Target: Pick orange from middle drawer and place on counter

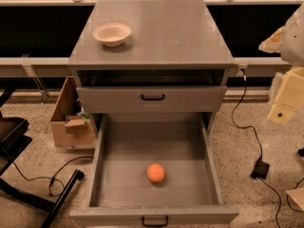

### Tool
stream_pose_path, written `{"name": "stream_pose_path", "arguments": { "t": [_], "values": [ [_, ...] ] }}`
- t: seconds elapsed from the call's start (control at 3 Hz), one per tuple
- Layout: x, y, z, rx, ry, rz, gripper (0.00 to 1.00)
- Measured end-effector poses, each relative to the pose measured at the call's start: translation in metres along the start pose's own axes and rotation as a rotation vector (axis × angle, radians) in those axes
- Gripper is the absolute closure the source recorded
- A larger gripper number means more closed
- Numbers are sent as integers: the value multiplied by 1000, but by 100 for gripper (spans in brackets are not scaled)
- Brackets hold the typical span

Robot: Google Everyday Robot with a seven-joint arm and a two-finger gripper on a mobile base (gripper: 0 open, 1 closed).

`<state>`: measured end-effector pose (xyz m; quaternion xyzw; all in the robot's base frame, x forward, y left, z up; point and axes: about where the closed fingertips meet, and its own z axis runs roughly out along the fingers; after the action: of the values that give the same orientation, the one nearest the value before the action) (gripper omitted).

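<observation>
Orange (156,173) in mid drawer (133,146), gripper (284,103) at rt edge

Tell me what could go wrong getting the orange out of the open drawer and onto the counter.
The orange lies loose on the flat floor of the drawer; a nudge could roll it away.
The gripper hangs off to the drawer's right and may clip its side wall coming in.
The counter has no rim, so the orange may roll off; the bowl stands at its left.

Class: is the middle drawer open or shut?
Open: middle drawer pulled out, orange lying inside. Gripper off to its right.
</observation>
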<state>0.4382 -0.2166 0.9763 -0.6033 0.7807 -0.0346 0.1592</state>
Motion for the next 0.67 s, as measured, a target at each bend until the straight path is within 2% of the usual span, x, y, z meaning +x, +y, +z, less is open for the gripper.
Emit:
{"name": "stream_pose_path", "arguments": {
  "t": [0.33, 0.67],
  "values": [
    [-1, 1, 2, 0, 0, 1, 0],
    [-6, 8, 25, -5, -1, 6, 0]
  ]
}}
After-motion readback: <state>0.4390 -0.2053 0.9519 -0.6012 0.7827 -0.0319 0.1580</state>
